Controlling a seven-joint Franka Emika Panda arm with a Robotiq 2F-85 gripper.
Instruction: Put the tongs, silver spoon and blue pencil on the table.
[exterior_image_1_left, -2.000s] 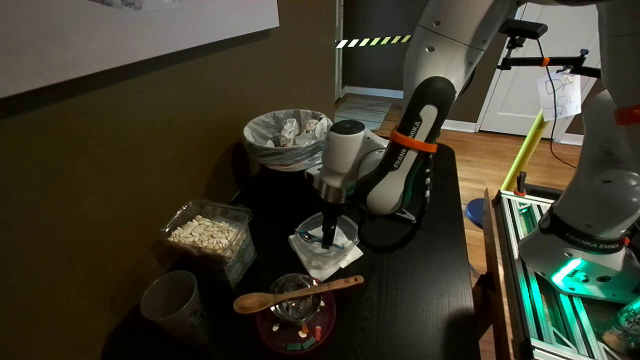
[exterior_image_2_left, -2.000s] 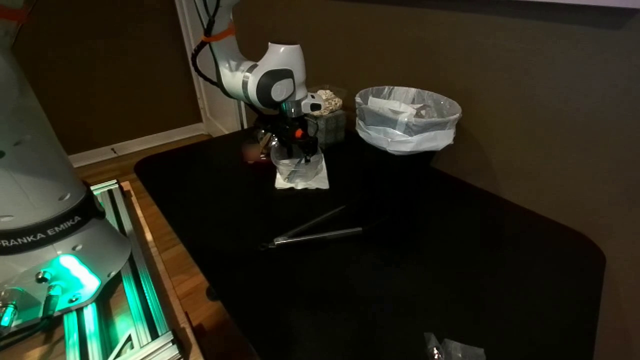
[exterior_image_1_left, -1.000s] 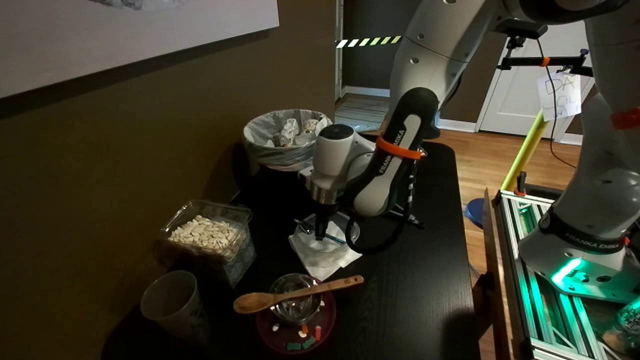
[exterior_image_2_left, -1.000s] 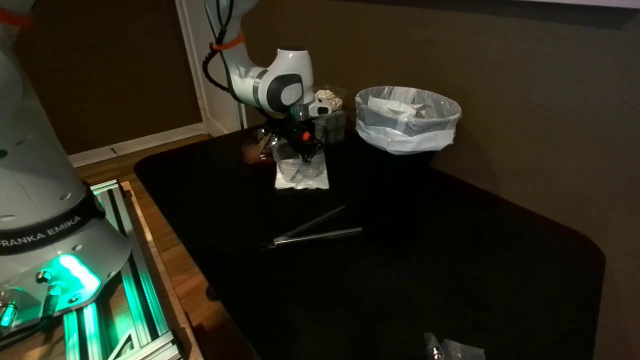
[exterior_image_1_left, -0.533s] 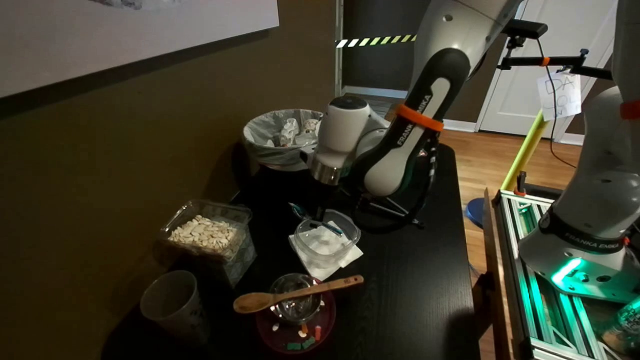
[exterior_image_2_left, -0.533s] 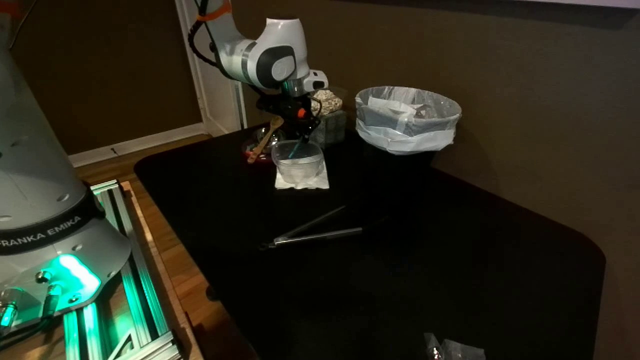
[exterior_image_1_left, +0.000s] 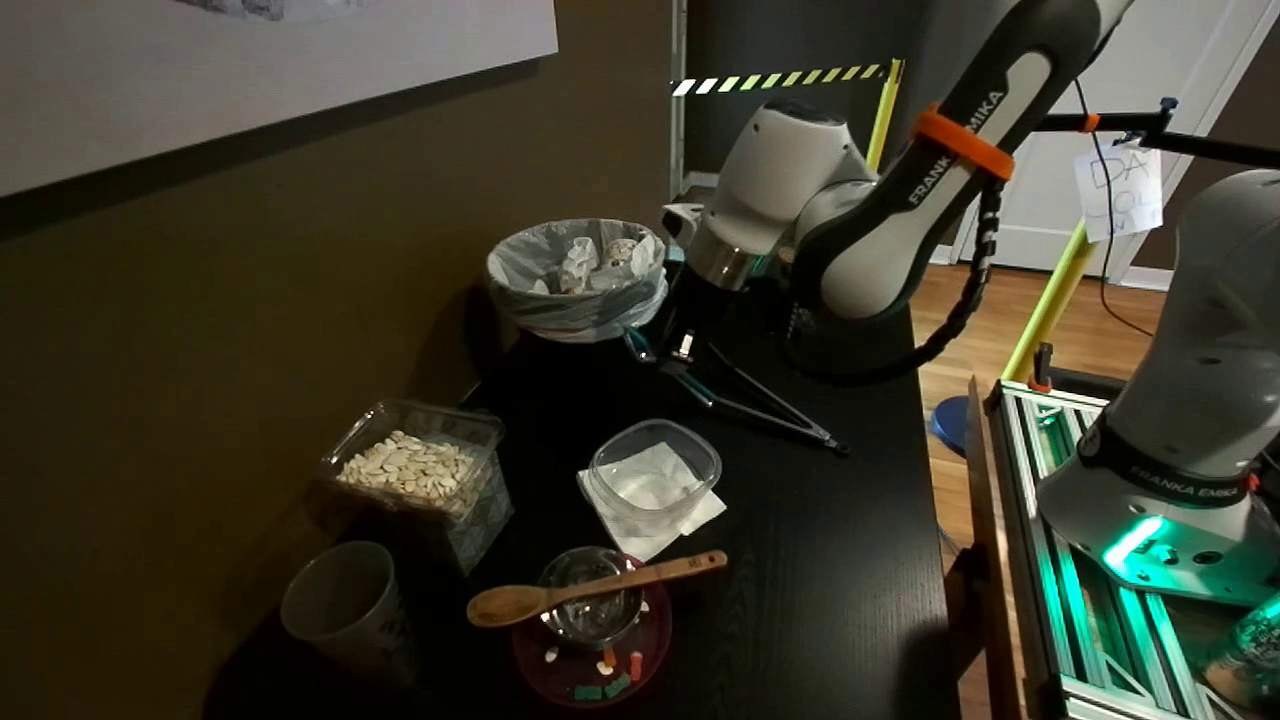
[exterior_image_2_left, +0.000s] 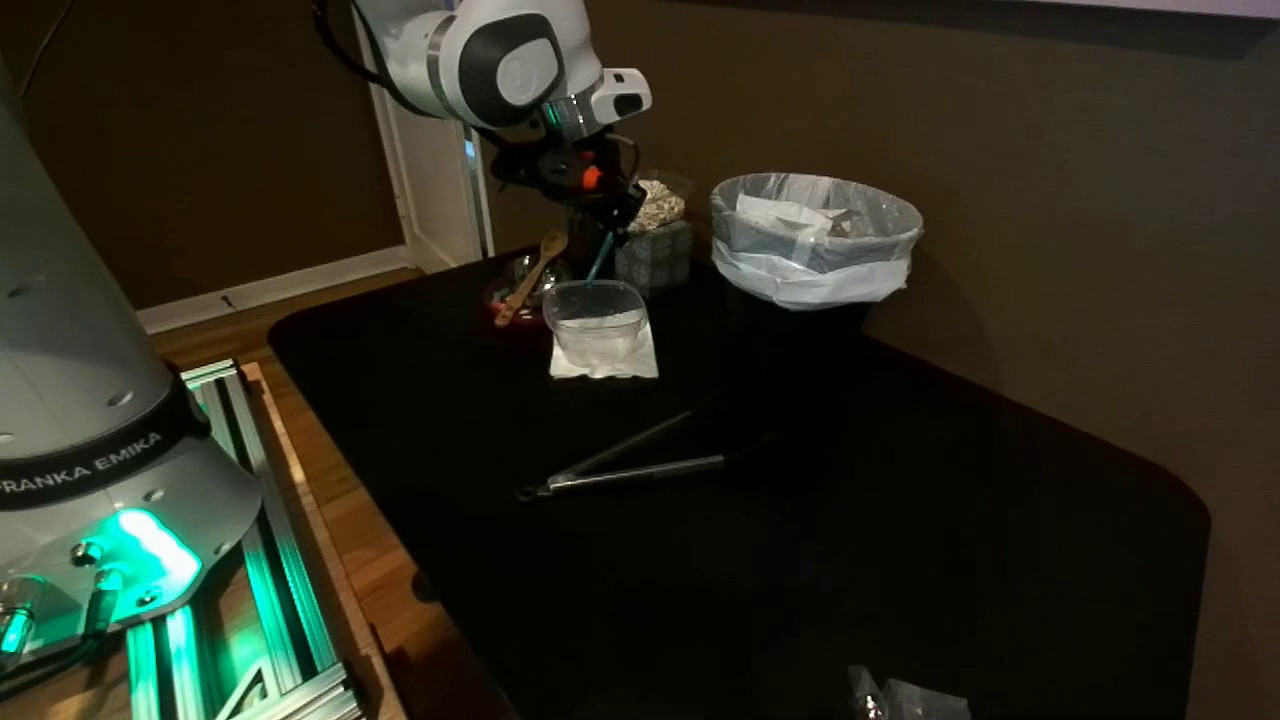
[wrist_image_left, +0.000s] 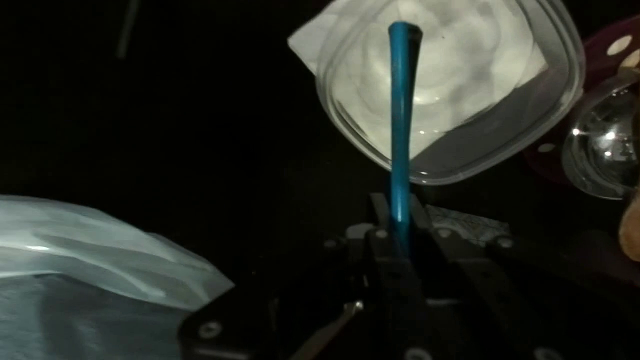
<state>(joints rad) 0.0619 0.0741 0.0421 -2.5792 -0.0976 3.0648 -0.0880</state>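
My gripper (wrist_image_left: 398, 210) is shut on the blue pencil (wrist_image_left: 400, 100), holding it above the table beyond the clear square dish (exterior_image_1_left: 655, 480). In the wrist view a dark strip runs along the pencil's right side at its far end. On the far side of the jaws a shiny rounded end, which looks like the silver spoon's bowl (exterior_image_1_left: 638, 345), sticks out. The fingers hide how the two lie together. Silvery tongs (exterior_image_2_left: 640, 472) lie spread in a narrow V on the black table (exterior_image_2_left: 860, 560), and in an exterior view they show just behind the pencil.
Under the dish is a white napkin (exterior_image_2_left: 640, 365). A red plate (exterior_image_1_left: 530, 670) carries a glass bowl with a wooden spoon (exterior_image_1_left: 600, 590) across it. A box of seeds (exterior_image_1_left: 410, 470), a cup (exterior_image_1_left: 345, 600) and a lined bin (exterior_image_2_left: 815, 240) stand by the wall.
My gripper was down in the dish one second ago. It has risen out with the blue pencil and shiny end, moving toward the tongs and bin. The tongs and dish stayed put.
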